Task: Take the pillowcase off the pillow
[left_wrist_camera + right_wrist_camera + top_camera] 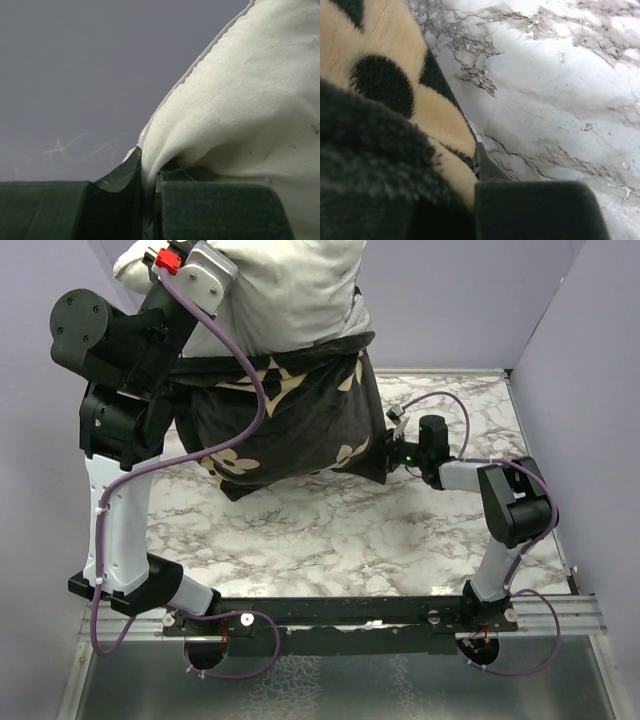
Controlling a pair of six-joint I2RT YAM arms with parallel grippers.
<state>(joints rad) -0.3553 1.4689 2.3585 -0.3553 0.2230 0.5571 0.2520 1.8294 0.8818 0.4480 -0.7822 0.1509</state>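
The white pillow [290,295] is held up at the back, its upper half out of the black pillowcase [290,420] with tan flowers, which hangs down to the marble table. My left gripper [165,262] is raised high and shut on the pillow's top left corner; the left wrist view shows white fabric [240,110] pinched between the jaws of the gripper [149,190]. My right gripper [392,448] is low, shut on the pillowcase's lower right corner; the right wrist view shows the fuzzy black and tan cloth [395,110] in the jaws of the gripper [472,185].
The marble tabletop [400,530] stretches below the hanging case. Grey walls [590,350] enclose the back and the sides. The black rail [340,615] with both arm bases runs along the near edge.
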